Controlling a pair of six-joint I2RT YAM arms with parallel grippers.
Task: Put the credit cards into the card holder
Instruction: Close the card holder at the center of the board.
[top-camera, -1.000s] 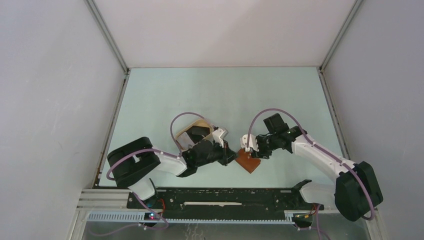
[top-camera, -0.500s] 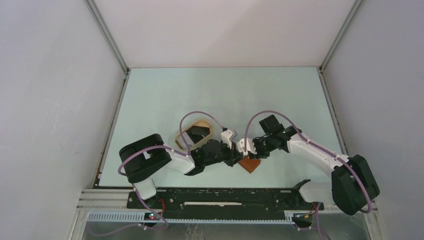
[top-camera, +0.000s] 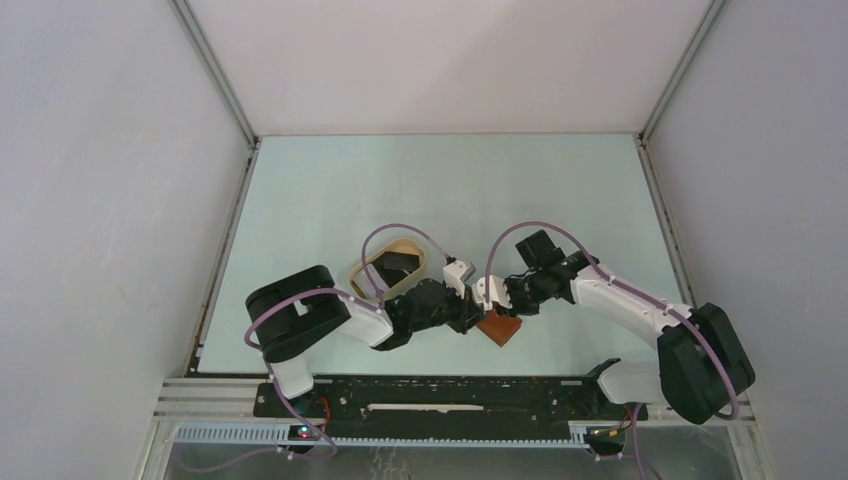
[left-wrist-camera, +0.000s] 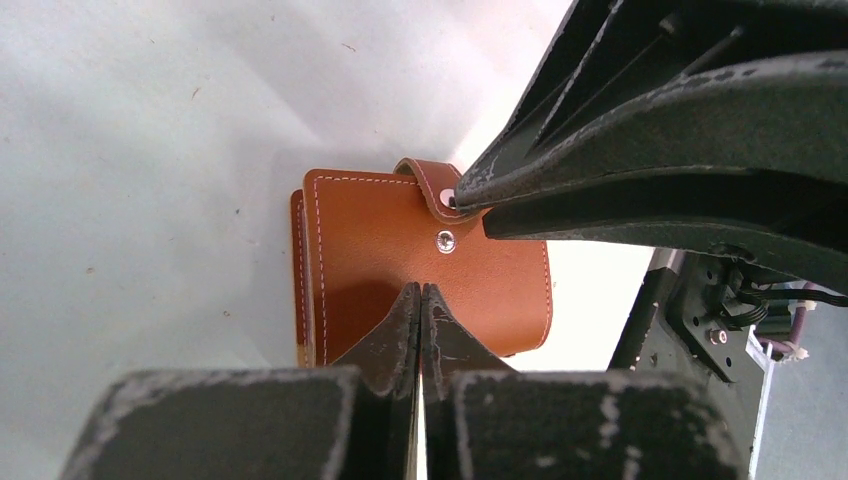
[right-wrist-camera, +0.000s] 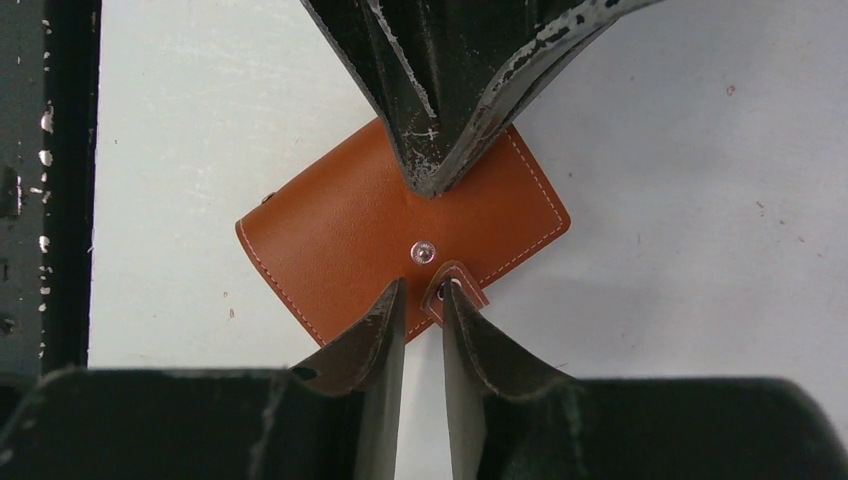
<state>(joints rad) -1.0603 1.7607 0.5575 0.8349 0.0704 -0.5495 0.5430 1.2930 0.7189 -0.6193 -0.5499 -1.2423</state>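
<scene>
The card holder (top-camera: 501, 328), a reddish-brown leather wallet, lies folded shut on the table between both grippers. In the left wrist view my left gripper (left-wrist-camera: 420, 291) is shut, its tips pressed on the card holder (left-wrist-camera: 370, 240) just below the snap stud (left-wrist-camera: 445, 240). My right gripper (right-wrist-camera: 422, 290) stands narrowly open at the opposite edge of the card holder (right-wrist-camera: 330, 240), one fingertip (right-wrist-camera: 447, 293) on the loose snap strap (right-wrist-camera: 462, 292). Nothing is pinched between its fingers. Dark credit cards (top-camera: 392, 266) lie in the beige tray (top-camera: 357, 270) behind the left arm.
Both arms meet over the near middle of the table. The black rail (top-camera: 450, 395) runs along the near edge just in front of the wallet. Grey walls close in the left, right and far sides.
The left arm moved slightly right and down, setting its shut tips on the wallet. The right gripper's jaws narrowed and shifted slightly left onto the strap.
</scene>
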